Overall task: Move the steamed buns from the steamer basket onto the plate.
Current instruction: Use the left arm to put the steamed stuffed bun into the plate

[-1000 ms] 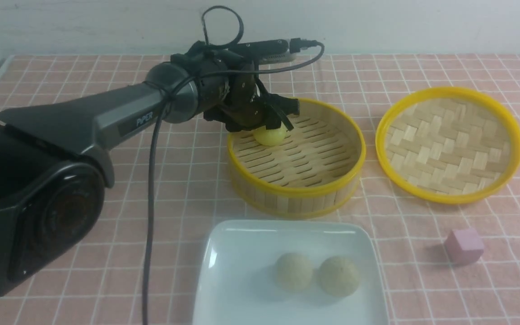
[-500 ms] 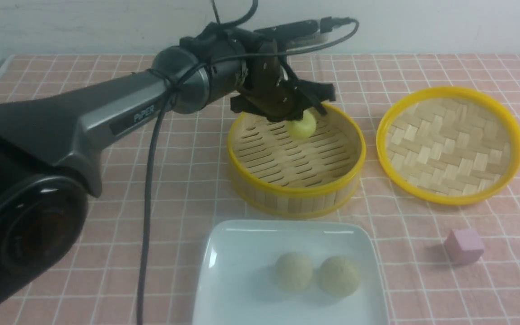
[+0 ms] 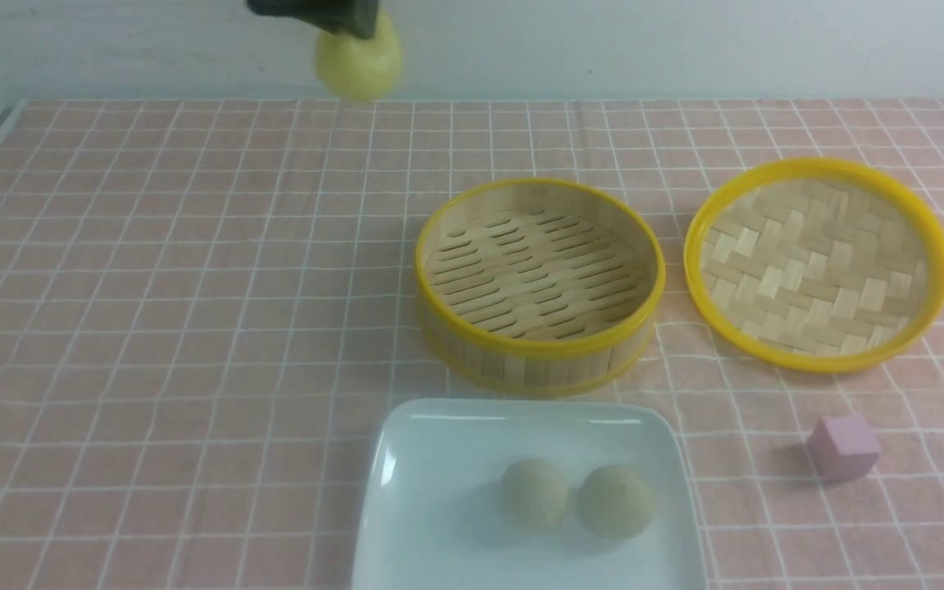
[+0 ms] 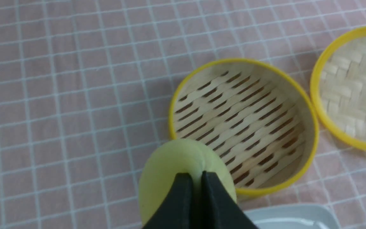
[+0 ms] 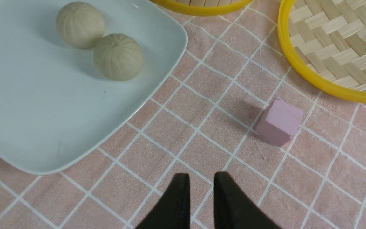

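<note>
Left gripper (image 4: 196, 175): bun (image 4: 170, 165); plate (image 3: 439, 459): two buns (image 3: 533, 492) (image 3: 616, 501)

There are 3 buns in all: 1 yellow bun (image 3: 357, 67) and 2 pale beige buns (image 3: 533, 492) (image 3: 617, 501). There is also 1 steamer basket (image 3: 537, 365), 1 woven lid (image 3: 804, 361), 1 white plate (image 3: 439, 508) and 1 pink cube (image 3: 842, 447).

left gripper (image 4: 196, 178): 2 matte black fingers, wedge-shaped, narrowing to rounded tips | right gripper (image 5: 202, 178): 2 matching black tapered fingers | front view, 11 o'clock: dark blocky left-gripper part, cropped
</note>
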Tool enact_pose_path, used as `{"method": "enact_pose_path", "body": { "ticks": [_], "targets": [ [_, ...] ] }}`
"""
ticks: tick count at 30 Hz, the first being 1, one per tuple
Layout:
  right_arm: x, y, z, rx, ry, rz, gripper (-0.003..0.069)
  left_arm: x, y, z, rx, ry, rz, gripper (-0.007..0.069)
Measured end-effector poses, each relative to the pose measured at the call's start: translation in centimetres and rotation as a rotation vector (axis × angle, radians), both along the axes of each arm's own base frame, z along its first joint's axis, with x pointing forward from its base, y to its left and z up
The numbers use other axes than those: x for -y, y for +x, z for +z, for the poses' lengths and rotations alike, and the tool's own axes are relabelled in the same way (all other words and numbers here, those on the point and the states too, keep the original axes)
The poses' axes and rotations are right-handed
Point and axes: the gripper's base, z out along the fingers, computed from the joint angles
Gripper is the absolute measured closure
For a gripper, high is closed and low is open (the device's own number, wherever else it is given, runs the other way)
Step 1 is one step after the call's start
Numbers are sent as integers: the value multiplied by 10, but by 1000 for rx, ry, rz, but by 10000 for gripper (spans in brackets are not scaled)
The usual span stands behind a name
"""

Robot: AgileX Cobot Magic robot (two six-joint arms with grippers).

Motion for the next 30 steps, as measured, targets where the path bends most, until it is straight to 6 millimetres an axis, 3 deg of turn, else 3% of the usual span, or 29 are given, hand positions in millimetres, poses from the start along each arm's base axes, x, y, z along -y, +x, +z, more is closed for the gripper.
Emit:
{"method": "enact_pose_path", "body": {
  "ticks": [3, 4, 6, 9, 12, 13, 14, 19, 28, 30],
  "targets": [
    [0, 0, 0, 0, 0, 0, 515, -9, -13, -6, -63, 41, 12, 602],
    [0, 0, 0, -1, 0, 0, 514, -10, -18, -23, -127, 69, 4, 602],
    [0, 0, 0, -1, 0, 0, 513, -7, -21, -40, -173, 85, -10, 602],
    [0, 0, 0, -1, 0, 0, 511, 12, -22, -99, -281, 61, -60, 602],
    [0, 0, 0, -1, 0, 0, 508, 26, -23, -143, -320, 10, -83, 602],
    [0, 0, 0, -1, 1, 0, 508, 27, -24, -149, -334, 7, -83, 602],
    [0, 0, 0, -3, 4, 1, 505, 32, -23, -175, -348, -23, -83, 601],
    [-1, -1, 0, -9, 14, 2, 499, 41, -18, -222, -419, -61, -52, 592],
    [-1, -1, 0, -10, 17, 2, 499, 54, -8, -262, -504, -89, -7, 503],
    [-1, -1, 0, -10, 17, 2, 496, 55, -7, -265, -510, -96, -2, 417]
  ]
}}
